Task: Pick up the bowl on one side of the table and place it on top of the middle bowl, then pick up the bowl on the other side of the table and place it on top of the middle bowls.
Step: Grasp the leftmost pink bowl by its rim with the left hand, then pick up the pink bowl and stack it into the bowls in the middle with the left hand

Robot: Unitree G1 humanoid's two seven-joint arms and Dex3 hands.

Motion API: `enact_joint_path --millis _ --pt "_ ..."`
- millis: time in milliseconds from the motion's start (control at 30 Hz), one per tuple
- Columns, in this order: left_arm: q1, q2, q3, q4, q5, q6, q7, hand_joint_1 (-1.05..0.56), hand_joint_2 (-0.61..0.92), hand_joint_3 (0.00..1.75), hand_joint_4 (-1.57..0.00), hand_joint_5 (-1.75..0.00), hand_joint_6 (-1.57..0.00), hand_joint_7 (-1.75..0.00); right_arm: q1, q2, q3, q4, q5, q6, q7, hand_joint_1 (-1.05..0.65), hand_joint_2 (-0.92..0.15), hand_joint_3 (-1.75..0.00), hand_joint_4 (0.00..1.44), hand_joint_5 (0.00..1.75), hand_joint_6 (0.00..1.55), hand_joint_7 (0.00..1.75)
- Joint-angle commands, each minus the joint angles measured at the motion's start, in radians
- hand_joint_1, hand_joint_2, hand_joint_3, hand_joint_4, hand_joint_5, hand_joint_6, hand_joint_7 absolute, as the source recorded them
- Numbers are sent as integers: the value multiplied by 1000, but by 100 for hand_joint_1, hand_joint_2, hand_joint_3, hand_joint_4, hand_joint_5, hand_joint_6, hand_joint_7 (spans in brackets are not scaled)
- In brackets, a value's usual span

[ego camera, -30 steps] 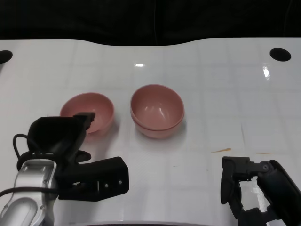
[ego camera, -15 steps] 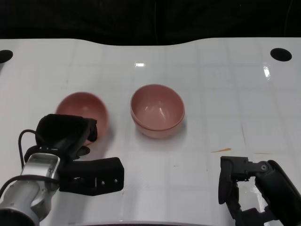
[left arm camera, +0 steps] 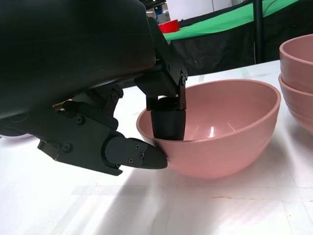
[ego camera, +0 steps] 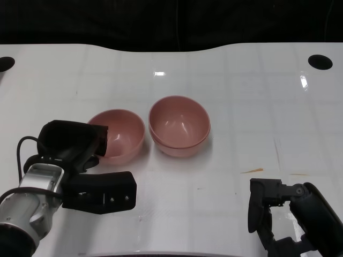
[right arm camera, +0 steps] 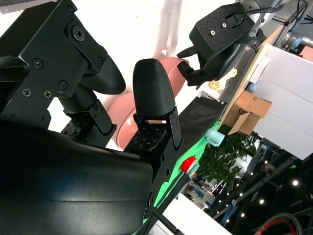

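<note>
A pink bowl sits just left of the middle stack of two pink bowls, almost touching it. My left hand grips this bowl by its near-left rim. In the left wrist view one finger is inside the bowl and another lies under the rim outside. Whether the bowl rests on the table or hangs just above it, I cannot tell. The stack shows at that picture's edge. My right hand stays low at the front right, fingers apart, holding nothing.
The white table has a black hole at its far right corner and another at the far left. A small orange-brown mark lies in front of the stack, near my right hand.
My left hand has moved the side bowl to the right, from well left of the stack to right beside it. The right hand has hardly moved.
</note>
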Motion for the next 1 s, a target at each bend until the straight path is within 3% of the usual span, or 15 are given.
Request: enact_joint_path --millis 33,333,500,533,600,700,1000 --pt "-20 24 -6 9 -10 1 8 -33 92 22 -81 -175 -70 -124 -5 -1 -16 5 5 -4 -5 1 -15 -170 105 175 86 159" --pt "-22 28 -15 9 -19 4 10 -33 92 22 -81 -175 -70 -123 -5 -1 -16 5 4 -4 -5 1 -14 -171 105 175 86 159" --pt "-33 83 16 -144 4 20 38 -29 87 11 -88 -175 -81 -110 -9 6 -14 7 1 -2 -10 1 -15 -171 106 175 86 159" --pt "-21 111 42 -248 10 38 11 -30 88 12 -88 -175 -81 -117 -11 8 -14 10 -1 0 -12 0 -15 -171 106 175 86 159" --pt "-2 147 77 -387 19 65 -29 -30 91 14 -89 -175 -72 -151 -14 11 -14 13 -4 2 -15 0 -15 -171 107 175 87 159" --pt "20 157 98 -472 21 88 -61 -30 92 15 -89 -175 -66 -167 -19 13 -14 21 0 -4 -13 0 -15 -171 107 175 87 159" --pt "38 163 124 -538 17 65 -44 -26 92 19 -90 -175 -66 -175 -22 16 -14 30 8 -8 -7 0 -15 -171 107 175 87 160"
